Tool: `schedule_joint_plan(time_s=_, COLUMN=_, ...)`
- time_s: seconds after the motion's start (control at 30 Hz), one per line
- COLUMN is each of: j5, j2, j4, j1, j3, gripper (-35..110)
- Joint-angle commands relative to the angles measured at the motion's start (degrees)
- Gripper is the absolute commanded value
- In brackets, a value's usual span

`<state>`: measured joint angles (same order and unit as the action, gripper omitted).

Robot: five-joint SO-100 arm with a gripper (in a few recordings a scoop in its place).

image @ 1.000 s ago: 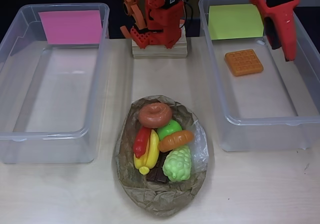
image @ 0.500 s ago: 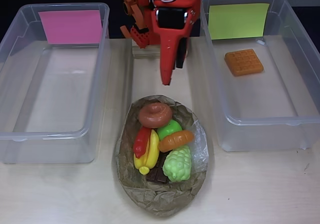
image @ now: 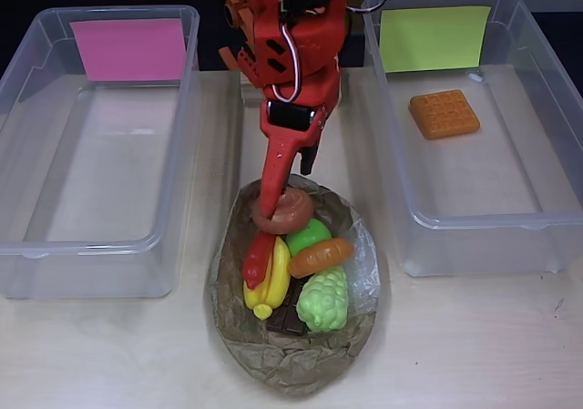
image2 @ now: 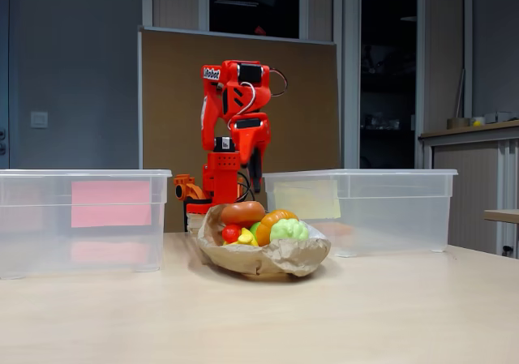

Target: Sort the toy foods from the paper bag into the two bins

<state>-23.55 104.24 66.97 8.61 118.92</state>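
Observation:
The crumpled brown paper bag [image: 290, 365] lies at the table's middle, holding several toy foods. A brown donut [image: 290, 212] sits at its far end, with a green apple [image: 308, 234], orange croissant [image: 321, 256], green grapes [image: 324, 300], red chili [image: 259, 260], yellow banana [image: 271, 287] and dark chocolate bar [image: 288, 322] below it. My red gripper [image: 290, 190] hangs open over the bag's far end, its long finger tip at the donut's left edge. An orange waffle [image: 444, 113] lies in the bin [image: 483, 219] with the yellow-green label. The bin [image: 91, 245] with the pink label holds nothing.
The arm's base stands on a wooden block [image: 319, 92] between the two bins at the back. In the fixed view the bag [image2: 259, 259] sits in front of the arm [image2: 237, 113], flanked by both tubs. Bare table runs along the front edge.
My gripper swung from over the right bin to the table's middle, then dropped onto the bag's far end by the donut. The waffle stays in the right bin.

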Motion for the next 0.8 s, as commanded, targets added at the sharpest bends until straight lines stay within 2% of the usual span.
schedule_joint_plan(time_s=0.0, j5=-2.02, j2=-2.02, j4=-4.39, j1=-0.35, j3=1.05, gripper=55)
schedule_joint_plan(time_s=0.23, j5=-11.43, j2=-6.86, j4=-12.30, j1=0.62, j3=3.69, gripper=53)
schedule_joint_plan(time_s=0.4, j5=-16.00, j2=-8.26, j4=-13.97, j1=1.93, j3=4.13, gripper=51)
schedule_joint_plan(time_s=0.77, j5=-17.75, j2=-10.63, j4=-14.85, j1=0.26, j3=4.13, gripper=48)
